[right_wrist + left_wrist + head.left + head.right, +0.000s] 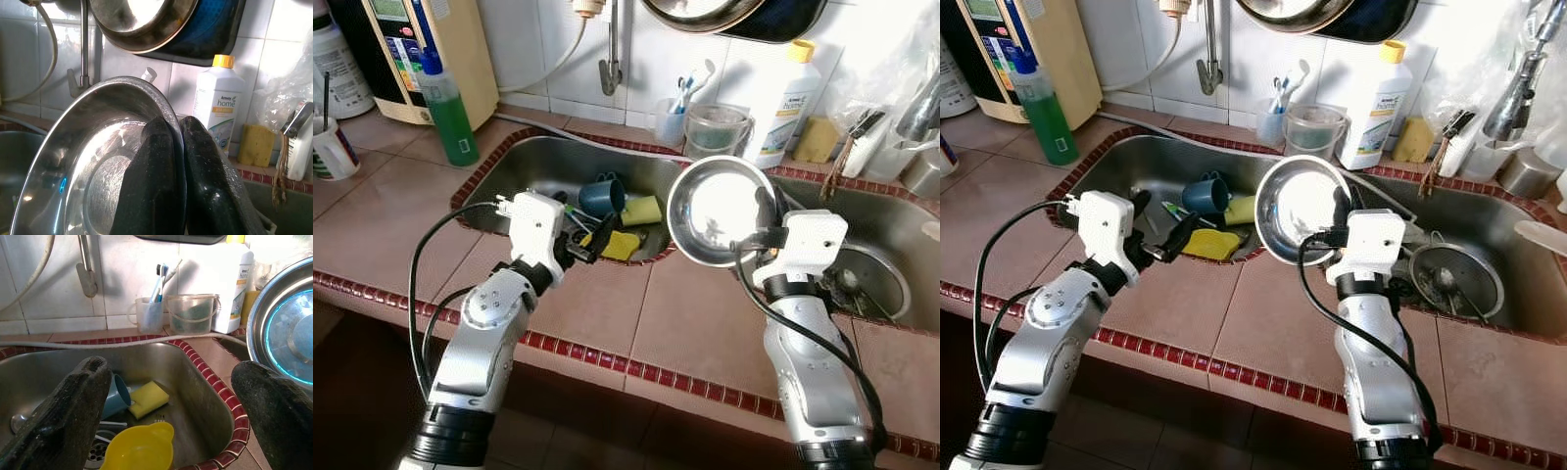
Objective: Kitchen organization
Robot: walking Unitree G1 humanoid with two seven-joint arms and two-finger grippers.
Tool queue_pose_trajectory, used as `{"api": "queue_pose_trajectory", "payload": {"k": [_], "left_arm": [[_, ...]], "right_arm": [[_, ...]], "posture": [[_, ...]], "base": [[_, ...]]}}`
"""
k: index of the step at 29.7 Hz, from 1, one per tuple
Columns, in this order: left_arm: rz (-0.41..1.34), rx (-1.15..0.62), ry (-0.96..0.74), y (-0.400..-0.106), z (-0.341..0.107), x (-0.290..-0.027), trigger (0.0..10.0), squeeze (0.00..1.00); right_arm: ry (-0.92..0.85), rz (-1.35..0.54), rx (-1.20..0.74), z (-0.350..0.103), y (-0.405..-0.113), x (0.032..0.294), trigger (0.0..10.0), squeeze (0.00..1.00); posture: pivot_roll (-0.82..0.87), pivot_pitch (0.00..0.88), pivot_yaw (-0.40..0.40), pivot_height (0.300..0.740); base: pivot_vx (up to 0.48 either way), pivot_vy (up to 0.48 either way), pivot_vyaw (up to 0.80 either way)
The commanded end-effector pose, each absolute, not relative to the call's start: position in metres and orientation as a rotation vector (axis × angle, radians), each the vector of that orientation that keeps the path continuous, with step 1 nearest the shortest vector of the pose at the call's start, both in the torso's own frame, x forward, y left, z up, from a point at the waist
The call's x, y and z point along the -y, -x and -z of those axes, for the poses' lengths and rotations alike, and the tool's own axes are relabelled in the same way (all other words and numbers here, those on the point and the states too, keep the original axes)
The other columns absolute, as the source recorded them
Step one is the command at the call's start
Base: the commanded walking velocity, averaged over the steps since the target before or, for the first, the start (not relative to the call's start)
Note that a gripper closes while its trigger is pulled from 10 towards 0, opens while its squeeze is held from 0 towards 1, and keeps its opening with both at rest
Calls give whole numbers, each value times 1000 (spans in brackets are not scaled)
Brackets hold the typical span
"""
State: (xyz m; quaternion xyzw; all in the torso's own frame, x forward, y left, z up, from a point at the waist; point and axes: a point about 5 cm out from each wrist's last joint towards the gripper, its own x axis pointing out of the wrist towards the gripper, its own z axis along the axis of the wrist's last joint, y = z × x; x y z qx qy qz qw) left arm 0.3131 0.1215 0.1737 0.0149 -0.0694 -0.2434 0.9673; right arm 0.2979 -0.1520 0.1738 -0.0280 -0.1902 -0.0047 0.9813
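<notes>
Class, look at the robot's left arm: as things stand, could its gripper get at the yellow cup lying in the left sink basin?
Probably yes. The left gripper hangs open over the basin's near edge, and the yellow cup lies just below and ahead of its fingers, with nothing between them. The steel bowl in the right gripper sits off to the side.

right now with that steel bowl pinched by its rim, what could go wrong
The right gripper holds the steel bowl only by a thin edge, tilted above the counter between the sinks; it might slip and drop. Swinging it back could knock the white bottle or clear tub on the ledge. The open left gripper hovers over the left sink, near the yellow cup.
</notes>
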Motion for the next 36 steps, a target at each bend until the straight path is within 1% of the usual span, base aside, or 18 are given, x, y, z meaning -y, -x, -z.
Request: {"api": "queue_pose_trajectory", "payload": {"k": [1, 16, 36], "left_arm": [[508, 125, -31, -315, -173, -120, 10000, 0], [517, 124, -49, -315, -174, -119, 10000, 0], [560, 144, -126, -313, -174, -113, 10000, 0]], "right_arm": [[60, 10, 397, -175, -297, 151, 10000, 0], [62, 11, 404, -174, -297, 150, 10000, 0], [67, 6, 404, -171, -297, 148, 10000, 0]], "posture": [[-176, 39, -24, 732], [-177, 41, -22, 732], [-175, 39, -19, 732]], "base": [[0, 337, 0], [0, 390, 0], [0, 0, 0]]}}
